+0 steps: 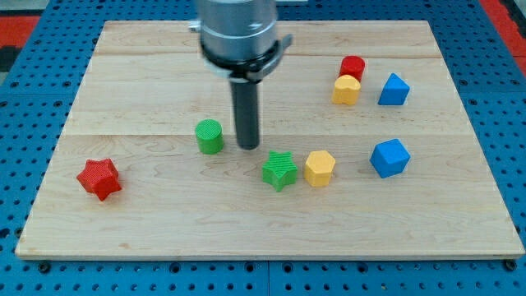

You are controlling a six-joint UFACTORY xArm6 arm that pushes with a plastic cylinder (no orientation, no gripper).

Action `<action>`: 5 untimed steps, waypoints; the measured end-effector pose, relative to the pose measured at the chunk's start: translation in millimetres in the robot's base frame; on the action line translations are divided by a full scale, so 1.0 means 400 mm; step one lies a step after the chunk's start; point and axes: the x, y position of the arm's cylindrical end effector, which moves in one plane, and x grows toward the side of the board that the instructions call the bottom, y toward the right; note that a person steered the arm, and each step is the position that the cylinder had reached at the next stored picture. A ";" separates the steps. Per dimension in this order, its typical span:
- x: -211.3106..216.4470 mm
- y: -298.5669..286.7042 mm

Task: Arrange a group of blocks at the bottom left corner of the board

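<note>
wooden board lies on a blue pegboard surface. the arm's grey cylindrical body comes down from the view's top, ending in a dark rod. its tip sits on the board a bit left of centre. no claw on this arm, just the bare rod, so nothing is clenched or grasped.

around the tip: green cylinder just beside it on the view's left, a small gap between them, not touching as far as i can tell. green star block below and to the right of the tip, near but apart. yellow hexagonal block right next to the green star, close to touching or touching, can't tell which.

further off on the view's right: blue block, angular, well apart from the tip. top right cluster: red cylinder with a yellow block directly below it in the view, overlapping in the picture, and a second blue block just right of that yellow one.

red star block sits alone toward the bottom left, nearest of all to that corner, well apart from the tip and every other block. the green cylinder stands between the tip and the red star's side of the board.
</note>
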 end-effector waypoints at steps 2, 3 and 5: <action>-0.025 -0.248; 0.017 -0.299; 0.059 -0.390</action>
